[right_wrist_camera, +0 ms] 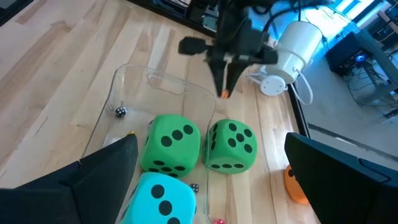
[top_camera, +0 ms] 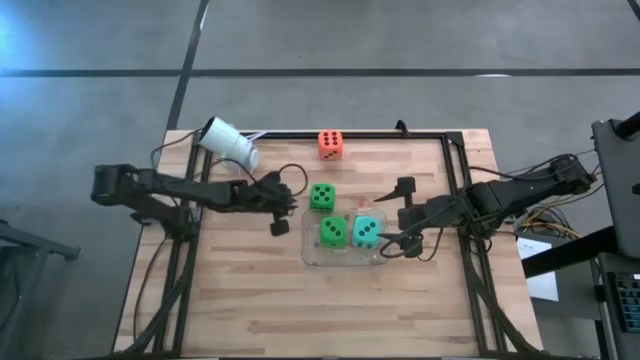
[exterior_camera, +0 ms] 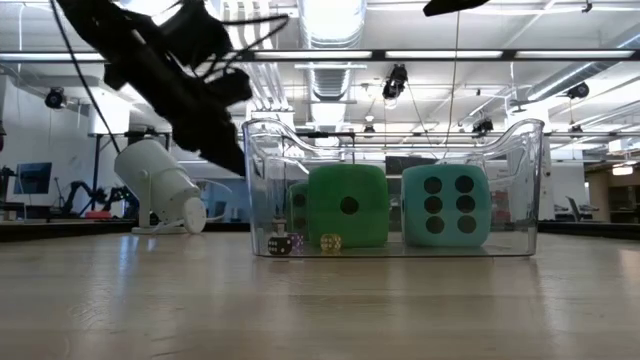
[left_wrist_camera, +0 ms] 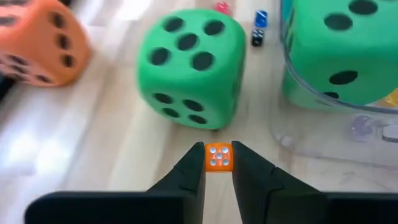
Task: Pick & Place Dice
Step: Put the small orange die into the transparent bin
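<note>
My left gripper (top_camera: 285, 207) hovers just left of a clear tray (top_camera: 312, 256), shut on a tiny orange die with white pips (left_wrist_camera: 218, 156). A bright green die (top_camera: 333, 232) and the teal die (top_camera: 366, 232) sit inside the tray, along with tiny dice (exterior_camera: 280, 244) on its floor. The second green die (top_camera: 321, 196) rests on the table beside the tray's far left corner. The orange die (top_camera: 330, 144) stands at the far edge. My right gripper (top_camera: 397, 215) waits wide open at the tray's right side, touching nothing. My left gripper pinches the tiny orange die (right_wrist_camera: 224, 94) between its two fingertips (left_wrist_camera: 193, 163), on two opposite faces. The fingers slant down from the table's left. The die is lifted clear of the wood, close to the tray's left wall (right_wrist_camera: 205, 99).
A white cylindrical camera (top_camera: 230, 142) with a cable lies at the far left corner. A few more tiny dice (left_wrist_camera: 258, 37) lie on the table past the loose green die. A black frame (top_camera: 440, 137) runs along the table's edges. Bare wood stretches along the near side.
</note>
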